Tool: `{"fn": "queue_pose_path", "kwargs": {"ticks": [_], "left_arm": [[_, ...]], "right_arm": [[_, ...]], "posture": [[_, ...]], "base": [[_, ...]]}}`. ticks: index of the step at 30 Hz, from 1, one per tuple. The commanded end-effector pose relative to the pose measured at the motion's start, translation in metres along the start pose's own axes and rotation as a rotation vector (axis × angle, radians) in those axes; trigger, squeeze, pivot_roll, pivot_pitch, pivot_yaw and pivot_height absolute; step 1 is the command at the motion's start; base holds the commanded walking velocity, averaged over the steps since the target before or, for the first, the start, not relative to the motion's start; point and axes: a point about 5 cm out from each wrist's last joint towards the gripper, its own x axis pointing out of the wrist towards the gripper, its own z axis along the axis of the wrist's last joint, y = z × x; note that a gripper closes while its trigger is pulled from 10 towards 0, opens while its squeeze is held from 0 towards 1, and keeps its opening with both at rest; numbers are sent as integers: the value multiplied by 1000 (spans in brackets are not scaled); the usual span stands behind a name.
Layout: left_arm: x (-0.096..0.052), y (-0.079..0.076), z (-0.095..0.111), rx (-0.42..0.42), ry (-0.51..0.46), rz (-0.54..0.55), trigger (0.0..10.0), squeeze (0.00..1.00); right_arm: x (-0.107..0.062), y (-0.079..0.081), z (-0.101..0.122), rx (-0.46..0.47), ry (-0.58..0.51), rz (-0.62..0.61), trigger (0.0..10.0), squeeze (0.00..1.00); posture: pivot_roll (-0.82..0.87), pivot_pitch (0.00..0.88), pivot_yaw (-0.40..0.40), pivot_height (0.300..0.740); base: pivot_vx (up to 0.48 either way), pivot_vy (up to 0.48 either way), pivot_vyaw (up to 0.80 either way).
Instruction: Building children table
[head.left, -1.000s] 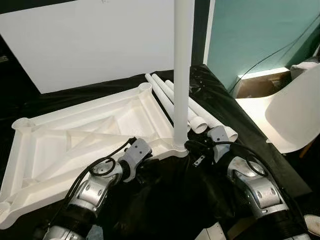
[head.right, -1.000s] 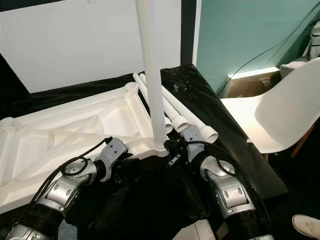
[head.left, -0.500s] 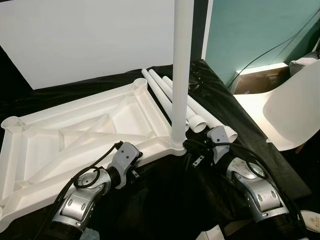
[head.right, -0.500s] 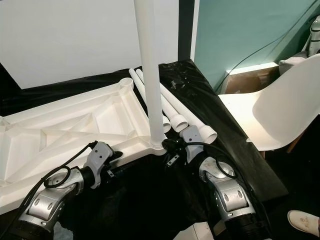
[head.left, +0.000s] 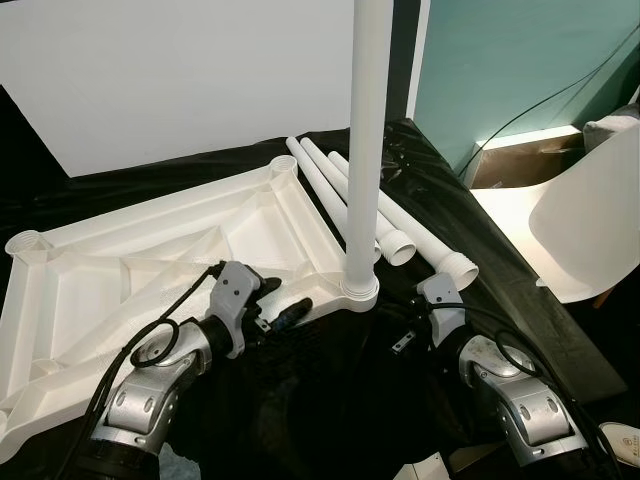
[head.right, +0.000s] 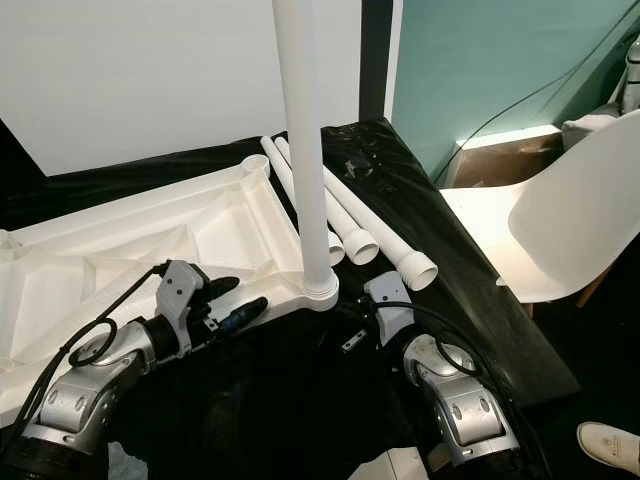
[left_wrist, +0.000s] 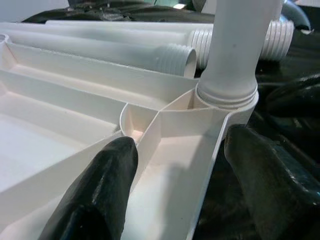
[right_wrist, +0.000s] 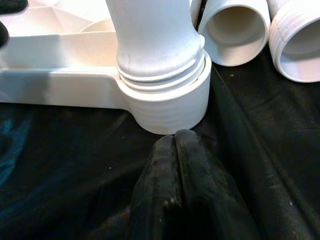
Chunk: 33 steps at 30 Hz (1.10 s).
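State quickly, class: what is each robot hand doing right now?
Left hand: open, fingers either side of the tabletop frame edge.
Right hand: closed, empty, just short of the upright leg socket.

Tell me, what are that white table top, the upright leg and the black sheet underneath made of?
The table top looks like moulded plastic, matt white: thin ribs cross its underside. The upright leg seems a smooth plastic tube with a slight sheen; the loose legs beside it show hollow, threaded ends. The black sheet appears to be thin plastic film, being glossy and wrinkled, though coated fabric is possible.
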Motion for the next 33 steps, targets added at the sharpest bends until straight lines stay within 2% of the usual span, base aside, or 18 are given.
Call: {"fn": "queue_pose_path", "kwargs": {"ticks": [1, 4, 9, 14, 18, 20, 24, 30, 33], "left_arm": [[1, -3, 6, 25, -13, -113, 10000, 0], [3, -2, 7, 28, -18, -110, 10000, 0], [3, -3, 11, 30, -28, -100, 10000, 0], [2, -4, 10, 28, -26, -98, 10000, 0], [0, -5, 7, 29, -11, -92, 10000, 0], [-1, -5, 6, 31, -2, -87, 10000, 0], [-1, -4, 6, 32, 0, -85, 10000, 0], [-3, -5, 6, 36, 8, -82, 10000, 0], [-4, -5, 6, 35, 10, -83, 10000, 0]], "right_arm": [[4, 0, -4, -18, 16, 16, 10000, 0], [9, -3, -5, -42, 24, 30, 10000, 0], [33, -17, -4, -102, 54, 62, 10000, 0], [37, -19, -3, -109, 54, 72, 10000, 0], [48, -21, 0, -140, 54, 99, 10000, 0], [59, -23, 5, -166, 53, 123, 10000, 0], [61, -24, 7, -169, 52, 131, 10000, 0], [77, -20, 9, -190, 62, 218, 10000, 0], [82, -18, 12, -187, 49, 224, 10000, 0]], "posture": [[-104, 0, 69, 740], [-101, 0, 70, 740], [-68, 0, 58, 740], [-68, 0, 58, 740], [-46, 0, 52, 740], [-38, 0, 50, 740], [-38, 0, 50, 740], [-27, 0, 50, 740], [-28, 0, 50, 740]], "base": [[0, 0, 0], [0, 0, 0], [0, 0, 0], [0, 0, 0], [0, 0, 0], [0, 0, 0], [0, 0, 0], [0, 0, 0], [0, 0, 0]]}}
